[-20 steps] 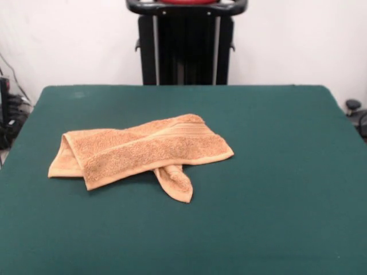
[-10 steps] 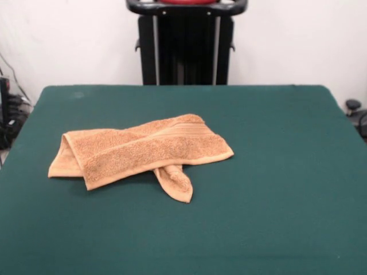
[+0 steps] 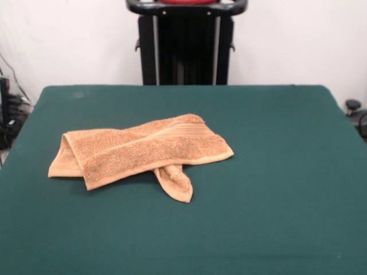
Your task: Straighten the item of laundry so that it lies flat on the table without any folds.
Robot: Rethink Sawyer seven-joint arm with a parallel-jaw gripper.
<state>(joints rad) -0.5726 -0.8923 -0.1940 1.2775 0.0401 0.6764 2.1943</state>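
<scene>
One towel (image 3: 140,150), one table (image 3: 275,172)

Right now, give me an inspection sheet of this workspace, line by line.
Surface: green table, cloth top smooth, no marks seen.
Job's things: orange-tan towel lies left of centre, folded over itself in layers, ribbed band on its upper right part, one corner sticking out from under the near edge. Not flat yet.
Clutter: nothing seen on the table besides the towel.
Gripper: not in view; only the black pedestal shows behind the far edge.
Cables: dark cables and equipment off the left edge of the table, none on it.
Surroundings: plain white wall behind; a small dark object off the right edge.
</scene>
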